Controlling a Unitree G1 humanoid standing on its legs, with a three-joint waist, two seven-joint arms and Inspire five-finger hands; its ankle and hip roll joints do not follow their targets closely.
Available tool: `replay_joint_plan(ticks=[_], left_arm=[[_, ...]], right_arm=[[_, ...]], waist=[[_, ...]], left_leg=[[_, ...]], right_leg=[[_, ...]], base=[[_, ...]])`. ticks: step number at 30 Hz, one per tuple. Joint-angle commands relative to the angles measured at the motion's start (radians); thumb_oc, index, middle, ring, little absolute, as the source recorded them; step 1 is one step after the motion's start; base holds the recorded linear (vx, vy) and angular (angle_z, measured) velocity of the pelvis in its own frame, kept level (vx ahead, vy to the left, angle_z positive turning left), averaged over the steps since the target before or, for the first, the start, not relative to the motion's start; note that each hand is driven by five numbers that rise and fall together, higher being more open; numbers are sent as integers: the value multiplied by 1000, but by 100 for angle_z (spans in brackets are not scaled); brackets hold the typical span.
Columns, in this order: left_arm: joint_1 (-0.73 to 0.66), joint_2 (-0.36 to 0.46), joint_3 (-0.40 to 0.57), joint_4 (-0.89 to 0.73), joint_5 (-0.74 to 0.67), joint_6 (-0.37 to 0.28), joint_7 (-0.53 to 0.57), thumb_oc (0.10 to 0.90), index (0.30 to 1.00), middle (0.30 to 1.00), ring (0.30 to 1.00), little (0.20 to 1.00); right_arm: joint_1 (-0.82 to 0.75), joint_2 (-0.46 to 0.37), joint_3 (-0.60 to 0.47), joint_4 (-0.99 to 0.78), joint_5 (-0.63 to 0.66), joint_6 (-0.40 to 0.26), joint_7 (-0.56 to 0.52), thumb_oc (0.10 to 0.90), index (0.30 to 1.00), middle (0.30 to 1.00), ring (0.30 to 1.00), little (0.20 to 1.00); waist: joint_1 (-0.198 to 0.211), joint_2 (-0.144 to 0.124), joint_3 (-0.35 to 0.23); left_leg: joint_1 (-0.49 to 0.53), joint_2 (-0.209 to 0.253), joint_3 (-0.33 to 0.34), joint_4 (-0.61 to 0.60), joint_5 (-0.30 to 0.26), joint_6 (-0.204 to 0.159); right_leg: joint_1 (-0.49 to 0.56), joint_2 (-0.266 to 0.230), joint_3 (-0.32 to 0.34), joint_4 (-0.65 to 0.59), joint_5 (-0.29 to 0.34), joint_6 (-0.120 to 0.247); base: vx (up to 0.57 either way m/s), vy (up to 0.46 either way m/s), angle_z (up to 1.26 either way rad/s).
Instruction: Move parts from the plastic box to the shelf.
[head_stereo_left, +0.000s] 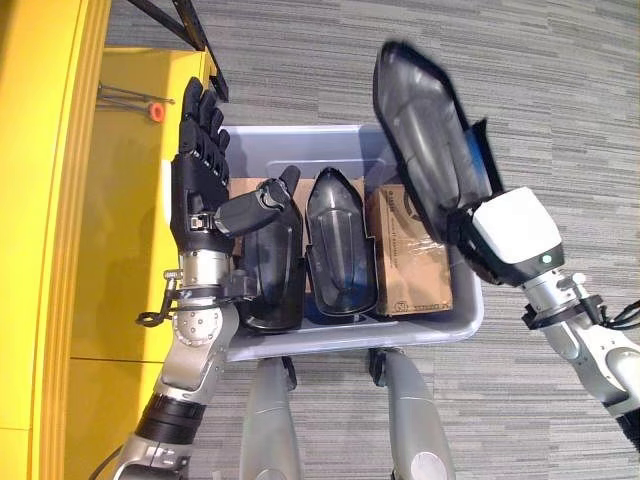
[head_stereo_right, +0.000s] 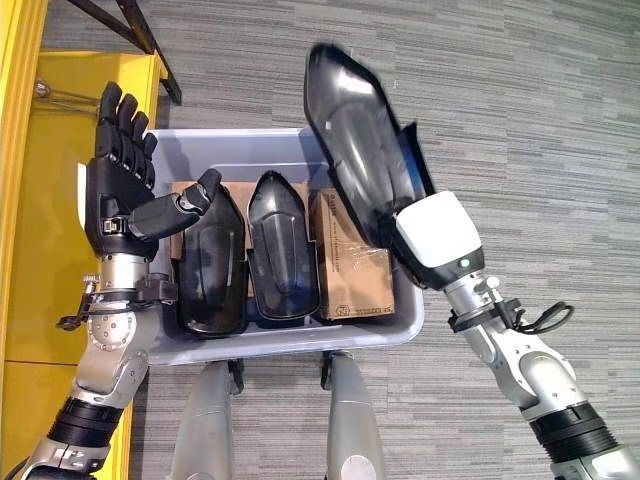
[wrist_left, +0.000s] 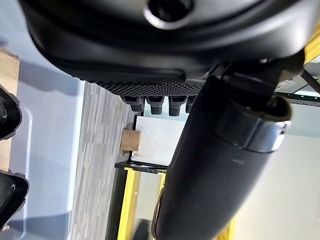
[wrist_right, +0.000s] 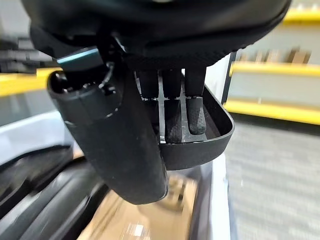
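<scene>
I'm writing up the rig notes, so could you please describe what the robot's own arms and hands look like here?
Both arms are silver-grey metal with rounded jointed segments and black ribbed cuffs lower down. The left hand is black with a white back, blocky segmented fingers and a black thumb. The right hand is dark too, with a glossy white boxy housing with a small green light at its wrist.

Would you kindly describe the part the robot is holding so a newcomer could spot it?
Find the grey plastic box on the carpet. Above its right end, the right hand grips a glossy black shell; it alone is lifted clear, while two similar shells lie inside.
</scene>
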Motion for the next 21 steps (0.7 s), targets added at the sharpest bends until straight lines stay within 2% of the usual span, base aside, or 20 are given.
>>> replay_joint_plan(ticks=[1, 9, 21], left_arm=[[-44, 5, 4, -71, 36, -89, -33, 900, 1000, 1000, 1000, 1000], [-3, 7, 7, -59, 28, -90, -56, 900, 1000, 1000, 1000, 1000], [52, -23, 11, -14, 12, -96, -77, 900, 1000, 1000, 1000, 1000]], right_arm=[[-126, -54, -69, -103, 45, -23, -102, 400, 300, 300, 300, 300], [-173, -30, -61, -145, 69, -39, -112, 400, 300, 300, 300, 300], [-226, 50, -6, -102, 117, -31, -112, 400, 300, 300, 300, 300]], waist=[[4, 3, -107], [1, 16, -149], [5, 56, -242]], left_leg=[[104, 78, -32, -47, -37, -47], [251, 94, -8, -238, 49, -55], [469, 84, 62, -508, 158, -76]], right_leg=[[149, -2, -4, -97, 56, 24], [245, 14, -13, -222, 88, 29], [410, 9, -13, -453, 163, 47]], base=[[63, -48, 3], [67, -31, 2], [81, 3, -5]])
